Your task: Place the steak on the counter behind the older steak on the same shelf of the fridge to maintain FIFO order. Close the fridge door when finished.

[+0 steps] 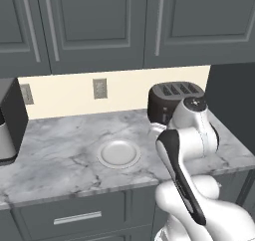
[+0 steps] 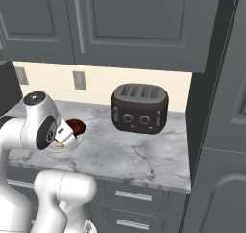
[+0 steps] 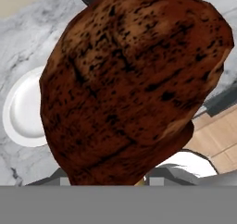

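One steak (image 3: 134, 79), one plate (image 1: 118, 153), one toaster (image 2: 140, 108)

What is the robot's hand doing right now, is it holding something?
Gripper: closed on the steak, lifted above the counter.

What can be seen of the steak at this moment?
The steak is a dark brown, rounded lump with a mottled, seared-looking surface flecked with black. In the hand view it looms close to the camera, above the marble counter and a white plate, touching neither. In the right base view it shows as a small dark lump at the end of the arm, held off the counter in the tool. The tool's fingers show on either side of its lower end in the hand view.
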You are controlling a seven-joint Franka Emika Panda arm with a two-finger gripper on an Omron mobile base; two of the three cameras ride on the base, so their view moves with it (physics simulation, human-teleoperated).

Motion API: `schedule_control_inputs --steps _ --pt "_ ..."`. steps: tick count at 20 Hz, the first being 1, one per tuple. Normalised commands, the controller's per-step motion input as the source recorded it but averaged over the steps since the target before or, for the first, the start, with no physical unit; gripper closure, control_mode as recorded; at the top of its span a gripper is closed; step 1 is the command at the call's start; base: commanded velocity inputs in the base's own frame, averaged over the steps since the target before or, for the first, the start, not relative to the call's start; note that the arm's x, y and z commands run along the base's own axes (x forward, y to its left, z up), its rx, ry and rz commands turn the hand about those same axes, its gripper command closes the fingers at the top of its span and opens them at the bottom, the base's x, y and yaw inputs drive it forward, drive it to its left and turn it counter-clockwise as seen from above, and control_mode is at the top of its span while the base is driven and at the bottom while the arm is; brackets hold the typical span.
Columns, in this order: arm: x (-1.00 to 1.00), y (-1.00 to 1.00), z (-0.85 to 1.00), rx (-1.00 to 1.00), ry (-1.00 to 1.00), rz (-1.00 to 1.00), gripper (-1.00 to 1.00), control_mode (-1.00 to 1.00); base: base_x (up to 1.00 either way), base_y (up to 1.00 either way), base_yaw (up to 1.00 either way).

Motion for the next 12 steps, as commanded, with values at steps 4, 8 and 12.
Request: schedule_control_inputs --steps 4,8,12 --pt "-0.27 -0.13 0.22 0.00 0.00 0.00 1.00 -1.00 0.00 0.00 0.00" --pt "-0.22 -0.02 0.11 0.00 0.00 0.00 1.00 -1.00 0.00 0.00 0.00" --pt "-0.08 0.04 0.03 0.00 0.00 0.00 1.00 1.00 -0.28 0.26 0.00"
